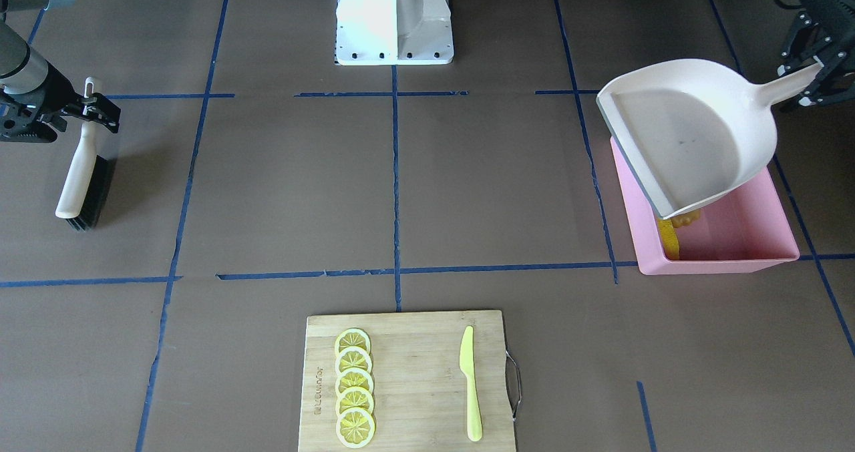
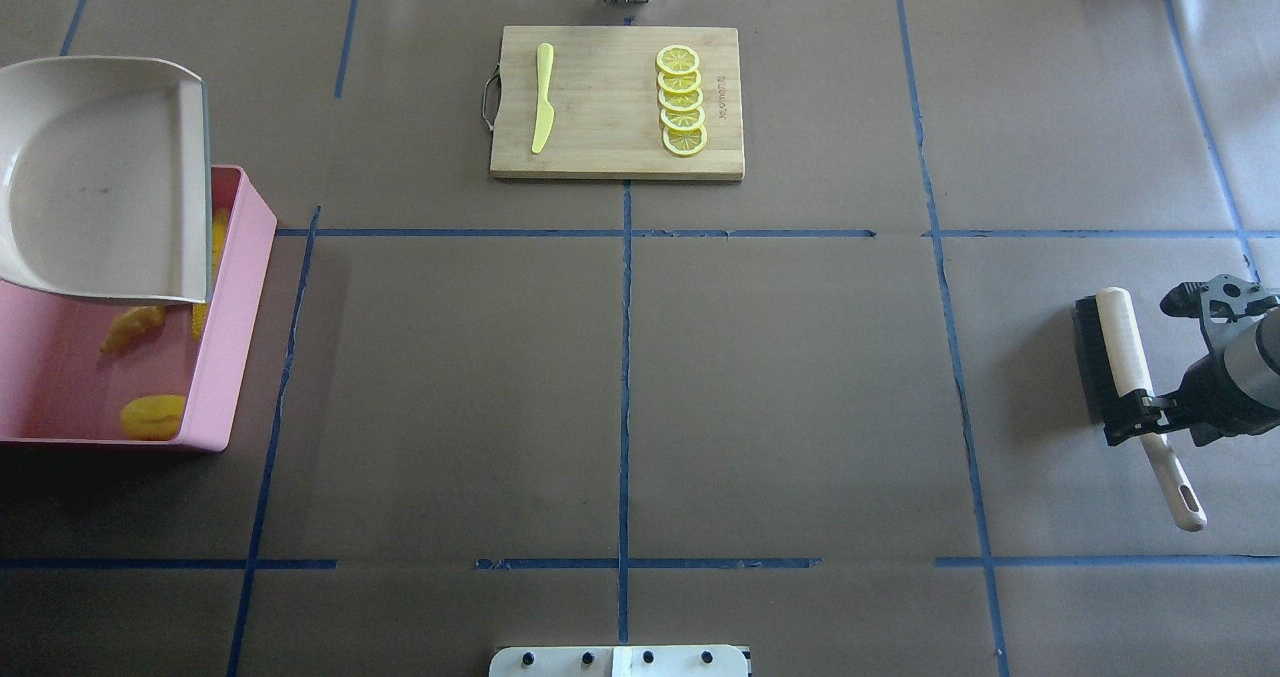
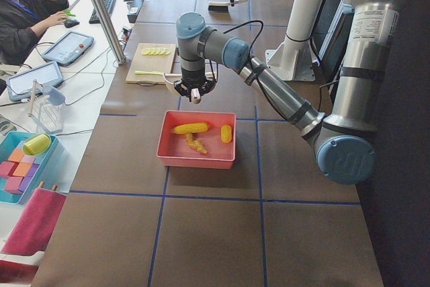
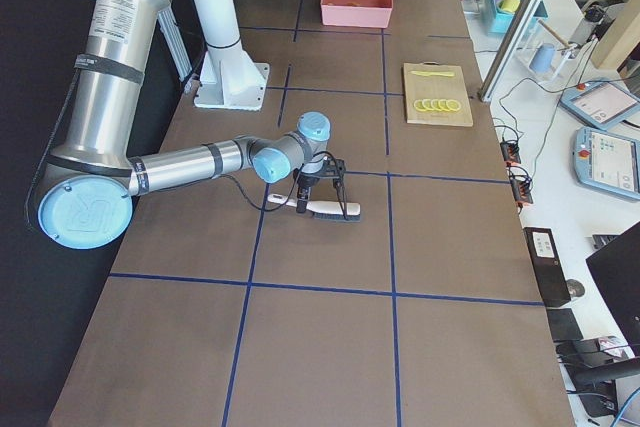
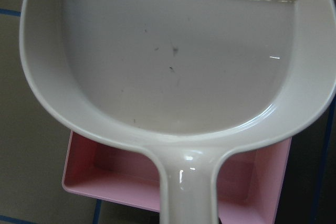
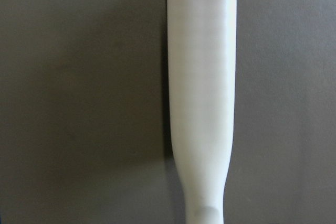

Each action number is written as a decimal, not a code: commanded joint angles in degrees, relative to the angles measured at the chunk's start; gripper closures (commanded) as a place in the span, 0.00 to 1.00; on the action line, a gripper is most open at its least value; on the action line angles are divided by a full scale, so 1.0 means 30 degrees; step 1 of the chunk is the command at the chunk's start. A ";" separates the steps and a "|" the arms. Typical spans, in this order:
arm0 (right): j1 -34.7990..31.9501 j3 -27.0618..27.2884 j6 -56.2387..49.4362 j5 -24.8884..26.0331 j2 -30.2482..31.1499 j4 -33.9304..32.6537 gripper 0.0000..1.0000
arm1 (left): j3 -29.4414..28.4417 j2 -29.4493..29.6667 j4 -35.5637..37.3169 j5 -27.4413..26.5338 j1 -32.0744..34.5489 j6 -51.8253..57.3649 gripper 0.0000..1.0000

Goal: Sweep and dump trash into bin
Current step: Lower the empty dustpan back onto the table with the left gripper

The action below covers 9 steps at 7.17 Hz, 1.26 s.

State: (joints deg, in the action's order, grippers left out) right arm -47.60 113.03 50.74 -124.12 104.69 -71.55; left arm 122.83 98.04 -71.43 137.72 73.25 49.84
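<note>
Aloft, left gripper (image 1: 806, 78) on dustpan handle (image 1: 778, 89).

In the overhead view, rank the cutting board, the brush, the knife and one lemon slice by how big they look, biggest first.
Largest to smallest:
1. cutting board
2. brush
3. knife
4. lemon slice
None of these is close.

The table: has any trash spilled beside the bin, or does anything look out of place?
Nothing stands out. The corn cob, oval fruit and ginger root all lie inside the pink bin; the dustpan above it is empty. Lemon slices and knife sit tidy on the cutting board. The right gripper is open above the brush.
</note>
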 commanded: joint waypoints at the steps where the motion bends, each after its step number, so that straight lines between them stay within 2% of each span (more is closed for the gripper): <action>1: -0.1381 0.0322 -0.0038 0.0066 -0.0034 0.0001 0.00 | -0.0014 0.0336 -0.2335 0.0324 -0.2404 -0.3206 1.00; 3: -0.2351 0.0380 -0.0126 0.0124 -0.0063 0.0030 0.00 | -0.0014 0.0277 -0.4511 0.0091 -0.4251 -0.5179 1.00; 5: -0.2588 0.0410 -0.0009 0.0155 -0.0384 0.0002 0.00 | -0.0333 0.0800 -0.4783 -0.2036 -0.7085 -0.5245 1.00; 7: -0.2619 0.0381 -0.0009 0.0154 -0.0474 0.0001 0.00 | -0.1649 0.1710 -0.5887 -0.2809 -0.8502 -0.5245 1.00; 9: -0.2619 0.0352 0.0020 0.0242 -0.0619 0.0001 0.00 | -0.3840 0.2526 -0.7909 -0.2869 -0.9150 -0.5564 0.94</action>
State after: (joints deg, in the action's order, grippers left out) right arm -55.47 114.15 50.77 -123.52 103.11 -71.54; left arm 115.29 103.80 -91.68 129.38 47.04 33.84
